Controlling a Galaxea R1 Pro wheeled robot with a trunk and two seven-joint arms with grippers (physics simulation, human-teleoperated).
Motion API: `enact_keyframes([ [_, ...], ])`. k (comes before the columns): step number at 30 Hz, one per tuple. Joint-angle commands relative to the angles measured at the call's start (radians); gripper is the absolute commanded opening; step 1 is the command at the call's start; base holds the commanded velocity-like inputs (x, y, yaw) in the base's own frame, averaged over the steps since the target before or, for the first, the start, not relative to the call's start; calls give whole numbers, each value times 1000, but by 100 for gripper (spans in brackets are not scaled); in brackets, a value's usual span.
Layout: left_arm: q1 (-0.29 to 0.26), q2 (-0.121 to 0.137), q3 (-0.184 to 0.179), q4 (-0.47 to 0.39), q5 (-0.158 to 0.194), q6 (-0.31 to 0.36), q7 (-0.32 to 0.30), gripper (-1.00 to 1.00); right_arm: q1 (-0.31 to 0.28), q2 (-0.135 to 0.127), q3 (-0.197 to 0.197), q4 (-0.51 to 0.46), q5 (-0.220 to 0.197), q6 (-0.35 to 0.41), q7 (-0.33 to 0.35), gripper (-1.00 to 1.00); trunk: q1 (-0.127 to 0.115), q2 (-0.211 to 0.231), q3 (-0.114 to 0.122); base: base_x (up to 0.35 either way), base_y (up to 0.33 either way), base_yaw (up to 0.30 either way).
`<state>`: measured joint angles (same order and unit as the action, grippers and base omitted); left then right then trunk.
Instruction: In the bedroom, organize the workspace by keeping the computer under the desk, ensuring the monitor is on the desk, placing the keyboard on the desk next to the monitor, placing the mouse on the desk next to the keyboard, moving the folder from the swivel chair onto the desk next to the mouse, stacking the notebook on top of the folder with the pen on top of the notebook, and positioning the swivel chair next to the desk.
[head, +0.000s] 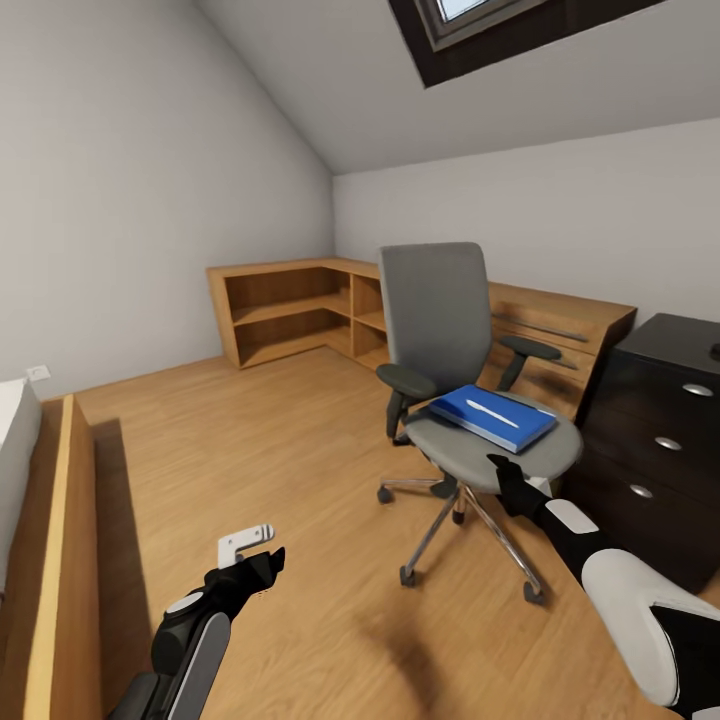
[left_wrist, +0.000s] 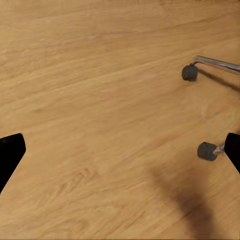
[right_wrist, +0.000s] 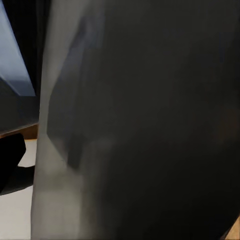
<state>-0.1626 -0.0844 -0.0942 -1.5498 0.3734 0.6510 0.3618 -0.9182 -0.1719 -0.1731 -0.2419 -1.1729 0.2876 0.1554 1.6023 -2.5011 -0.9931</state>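
Item: right gripper (head: 503, 468). Pressed up against the front edge of the swivel chair (head: 470, 400) seat. My right wrist camera shows a blurred grey surface very close; I cannot tell how far the fingers are parted or whether they grip anything.

Item: left gripper (head: 262, 560). Hangs low over the wood floor (left_wrist: 100, 100), well apart from the chair. Its two dark fingertips sit at opposite edges of the left wrist view with bare floor between, so I read it as spread wide and carrying nothing. Two chair casters (left_wrist: 206, 151) lie ahead of it.

Item: folder (head: 492, 417). Bright blue, flat on the seat just beyond my right gripper, nearly touching it. A thin white stick, which I take for the pen (head: 491, 413), rests on top. I cannot make out a separate notebook.

Item: desk (head: 660, 440). Its dark three-knob drawer unit stands just past the chair, on the far side from my left gripper.

Item: low wooden shelving (head: 290, 310). Along the far wall, well beyond both grippers.

Step in hand, my judgement: moving the swivel chair by its seat edge, with the folder riding on it. To do it well I would come in level with the seat, slide one finger under its near edge, and close slowly. The chair rolls, so pushing too hard would shove it away. The pen lies loose and may slide off if I tilt the folder.
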Motion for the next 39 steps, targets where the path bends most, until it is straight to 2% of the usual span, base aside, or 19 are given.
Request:
enact_keyframes([
  [1,-1,0,-1,-1,11,2,9,100,-1,0,-2,1,-3,5,2,100,0,0,-1,317,0,0],
  [23,0,2,-1,-1,12,2,9,100,-1,2,-2,1,-4,5,3,100,0,0,-1,302,0,0],
  [39,0,2,0,0,11,2,13,100,-1,1,-3,1,-4,5,3,100,0,0,-1,33,0,0],
])
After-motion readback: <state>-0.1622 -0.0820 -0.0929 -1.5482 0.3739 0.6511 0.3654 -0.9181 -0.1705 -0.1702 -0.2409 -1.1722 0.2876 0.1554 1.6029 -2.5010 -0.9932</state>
